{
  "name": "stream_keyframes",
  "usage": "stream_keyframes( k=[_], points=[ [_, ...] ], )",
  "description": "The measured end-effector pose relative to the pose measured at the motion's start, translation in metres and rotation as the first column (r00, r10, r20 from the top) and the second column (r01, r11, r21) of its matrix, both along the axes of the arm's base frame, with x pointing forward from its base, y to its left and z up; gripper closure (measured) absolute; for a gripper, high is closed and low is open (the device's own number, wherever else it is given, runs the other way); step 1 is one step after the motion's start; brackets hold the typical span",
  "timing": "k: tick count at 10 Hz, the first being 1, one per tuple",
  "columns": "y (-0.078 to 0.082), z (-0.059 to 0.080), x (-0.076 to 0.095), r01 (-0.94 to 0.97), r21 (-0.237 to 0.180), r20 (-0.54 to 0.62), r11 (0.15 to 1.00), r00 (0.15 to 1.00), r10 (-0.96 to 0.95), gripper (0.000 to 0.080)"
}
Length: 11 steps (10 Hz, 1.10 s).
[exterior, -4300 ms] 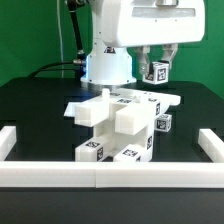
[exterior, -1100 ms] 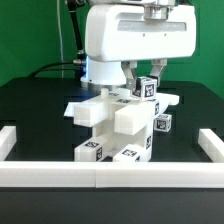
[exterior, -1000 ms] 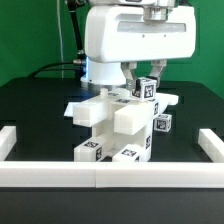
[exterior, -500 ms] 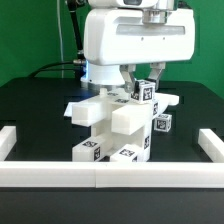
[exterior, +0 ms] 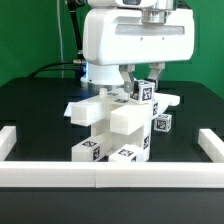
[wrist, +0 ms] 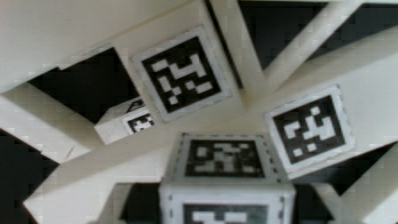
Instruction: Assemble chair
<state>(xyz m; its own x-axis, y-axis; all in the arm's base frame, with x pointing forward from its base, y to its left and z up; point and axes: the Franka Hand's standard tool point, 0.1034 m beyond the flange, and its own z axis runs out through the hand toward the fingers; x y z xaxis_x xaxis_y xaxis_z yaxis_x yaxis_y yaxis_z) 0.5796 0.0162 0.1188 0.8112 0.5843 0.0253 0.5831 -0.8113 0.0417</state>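
White, matte, chunky blocks formed the chair (exterior: 112,125), labelled with square black-and-white marker tags, mid-table on the black table (exterior: 30,105); the gripper (exterior: 146,84) pinched 1 tagged block (exterior: 147,92) over its top.

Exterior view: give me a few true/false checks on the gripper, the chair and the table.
1. The gripper is shut on a small tagged block. True.
2. The chair stands on a white table. False: the table is black.
3. A white border rail runs along the table edge nearest the camera. True.
4. The tagged block is over the chair's side at the exterior view's left. False: it is over the side at the exterior view's right.
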Motion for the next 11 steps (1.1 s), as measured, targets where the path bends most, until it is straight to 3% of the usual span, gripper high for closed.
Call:
stream_keyframes(
  k=[7,11],
  points=[
    [0.0001,0.0,0.0,0.041,0.003,0.001,0.999,0.999,-0.041,0.0512],
    [0.0003,-0.0002,-0.0001,0.34,0.017,0.003,0.94,0.94,-0.34,0.0512]
  ],
)
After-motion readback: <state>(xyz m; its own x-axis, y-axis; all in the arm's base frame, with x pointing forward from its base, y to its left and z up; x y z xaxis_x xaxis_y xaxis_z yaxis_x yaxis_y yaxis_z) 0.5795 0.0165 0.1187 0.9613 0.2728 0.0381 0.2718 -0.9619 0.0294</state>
